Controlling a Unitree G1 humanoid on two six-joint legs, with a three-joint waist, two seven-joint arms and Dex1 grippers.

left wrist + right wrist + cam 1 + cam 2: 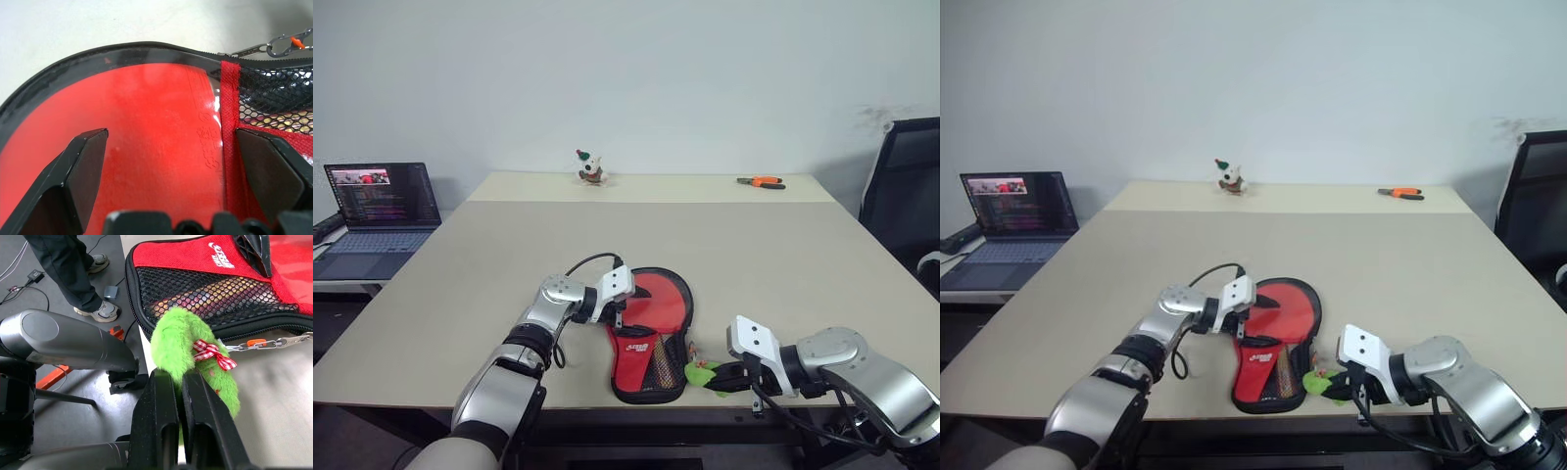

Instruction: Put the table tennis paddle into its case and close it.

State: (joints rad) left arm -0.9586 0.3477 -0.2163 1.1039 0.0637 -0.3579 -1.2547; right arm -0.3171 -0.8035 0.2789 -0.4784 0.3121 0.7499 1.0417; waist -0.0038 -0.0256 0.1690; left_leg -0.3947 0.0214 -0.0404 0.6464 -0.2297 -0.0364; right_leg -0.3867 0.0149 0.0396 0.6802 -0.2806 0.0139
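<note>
1. Left gripper (168, 161): spread wide, grasping nothing; its 2 black fingers (83, 166) hover just over the red rubber face of the table tennis paddle (146, 132), 1 finger to each side of the red seam where the mesh begins. Contact with the case cannot be told.
2. Right gripper (181, 396): clenched on the green fuzzy charm (171, 340), the fluff pinched between its 2 fingers; a red-and-white checked bow sits on the charm just beyond the fingertips.
3. Case (646, 367): lies closed on the tabletop (754, 255), between the 2 grippers, black zipper rim showing. The paddle lies inside it, directly under the left gripper.
4. Metal clip chain (266, 342): runs from the charm to the case rim, just beyond the right gripper.
5. Person's legs (68, 264): standing on the floor, well apart from the right gripper.
</note>
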